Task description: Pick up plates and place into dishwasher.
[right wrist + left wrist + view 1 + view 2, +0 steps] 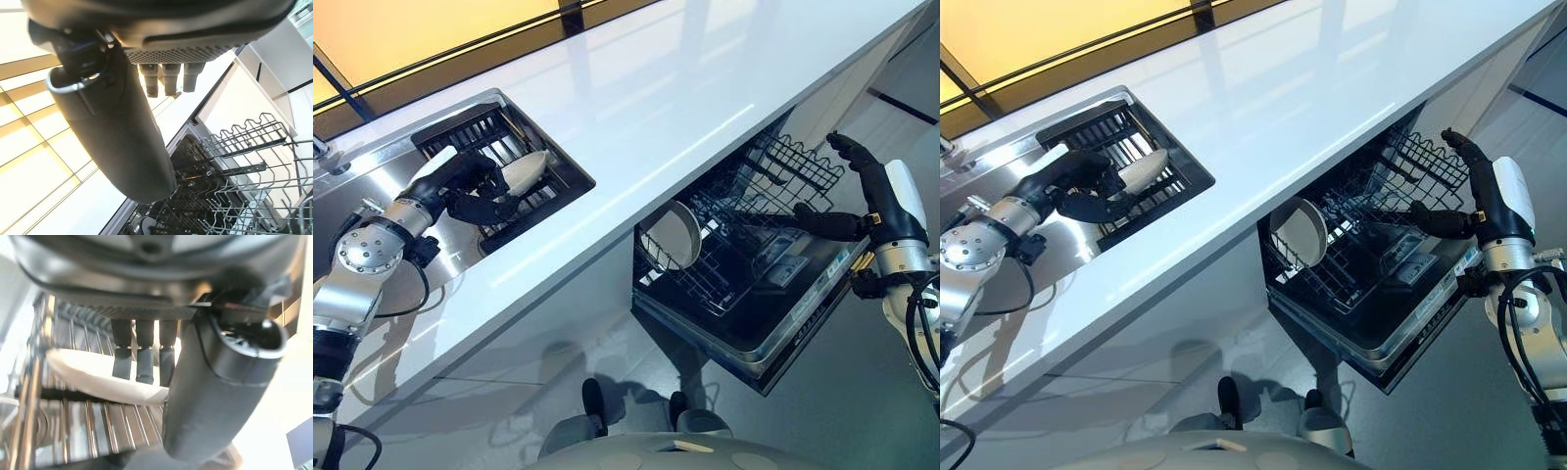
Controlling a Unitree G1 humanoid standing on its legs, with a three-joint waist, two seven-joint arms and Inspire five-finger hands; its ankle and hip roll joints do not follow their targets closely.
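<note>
Two plates show: one white plate (527, 172) lies tilted in the dark rack (499, 132) set in the sink (372, 171), and the left hand (475, 188) has it pinched, fingers (144, 364) curled over its top and thumb under the rim. Another plate (673, 235) stands upright in the dishwasher rack (744, 230) (pulled out below the white counter (685, 88)). Beside that rack's outer end the right hand (847, 191) hovers, fingers relaxed and spread, holding nothing.
</note>
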